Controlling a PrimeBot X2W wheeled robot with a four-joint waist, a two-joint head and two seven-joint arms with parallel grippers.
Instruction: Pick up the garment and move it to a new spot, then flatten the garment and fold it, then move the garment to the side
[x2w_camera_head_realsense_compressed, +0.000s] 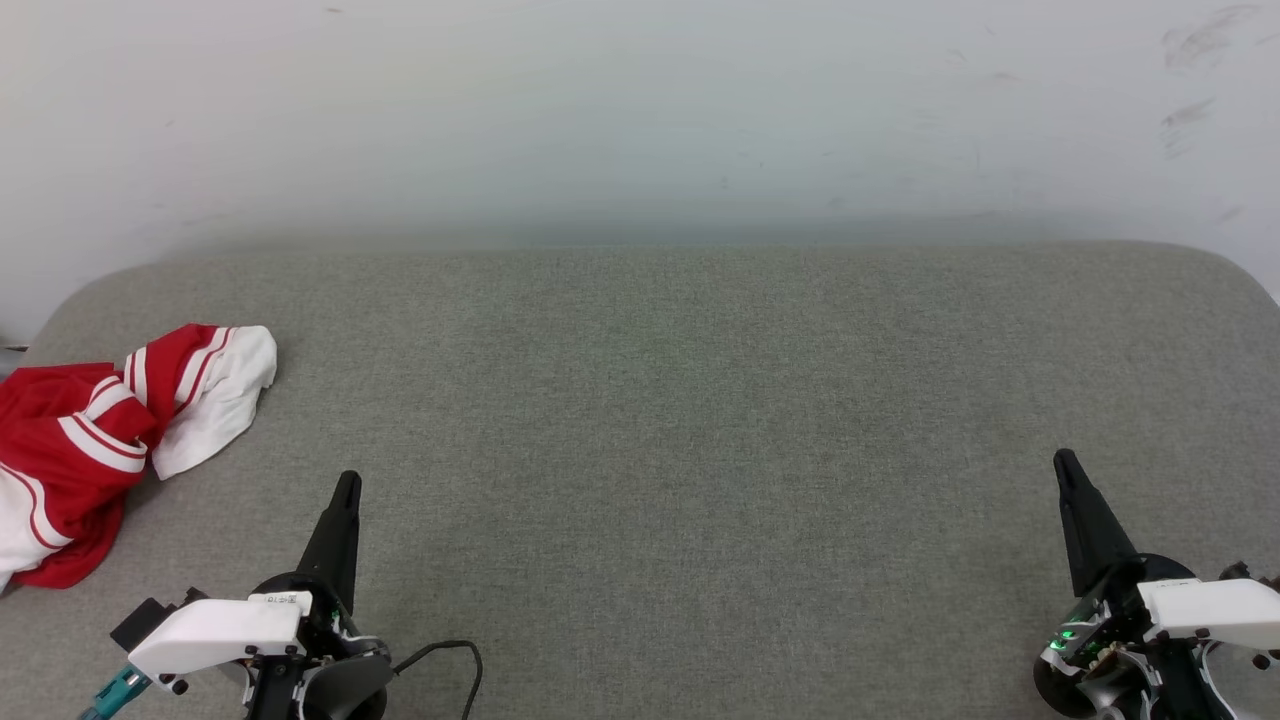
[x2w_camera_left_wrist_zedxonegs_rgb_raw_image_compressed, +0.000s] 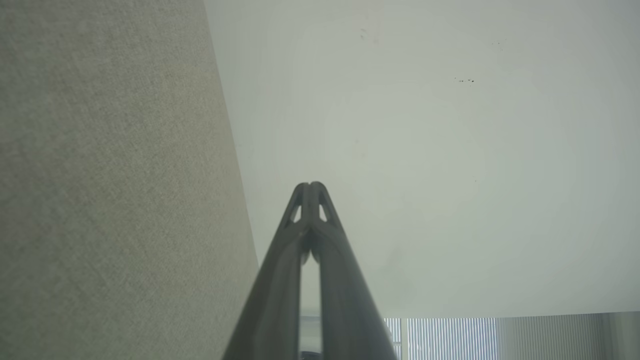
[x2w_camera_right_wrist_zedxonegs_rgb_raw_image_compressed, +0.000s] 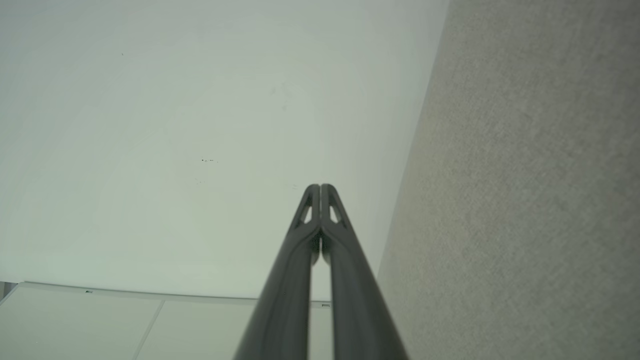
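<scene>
The garment (x2w_camera_head_realsense_compressed: 100, 430) is lying crumpled at nine o'clock on the pad (x2w_camera_head_realsense_compressed: 660, 400) while the left gripper (x2w_camera_head_realsense_compressed: 347, 485) and right gripper (x2w_camera_head_realsense_compressed: 1063, 462) are being held empty, fingers (x2w_camera_left_wrist_zedxonegs_rgb_raw_image_compressed: 277, 290) together; for a clean pick, the left gripper should be opened and lowered onto a raised fold.

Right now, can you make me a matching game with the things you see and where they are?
Things:
1. shirt
2. left hand
3. right hand
4. wall

Places and states, as the head view shows them:
A. lower right, shut
B. far left, crumpled
C. at the back, pale
D. lower left, shut

Pairs: 1-B, 2-D, 3-A, 4-C
</scene>
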